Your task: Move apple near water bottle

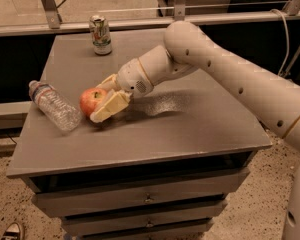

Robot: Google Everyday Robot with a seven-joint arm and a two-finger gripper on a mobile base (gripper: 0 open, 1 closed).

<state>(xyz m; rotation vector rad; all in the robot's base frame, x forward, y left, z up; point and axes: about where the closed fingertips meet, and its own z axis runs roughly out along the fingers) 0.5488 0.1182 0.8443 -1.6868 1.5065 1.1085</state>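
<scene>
The red apple (91,101) with a yellowish patch sits low over the grey tabletop (155,129), loosely between the cream fingers of my gripper (101,100). The gripper reaches in from the right and is opening around the apple. The water bottle (54,105), clear and crinkled with a label near its cap, lies on its side at the table's left, its base a short gap left of the apple. I cannot tell whether the apple touches the table.
A metal drink can (100,35) stands at the table's back left. My white arm (230,79) crosses the right half of the table. The table has drawers (147,200) in front; a railing runs behind it.
</scene>
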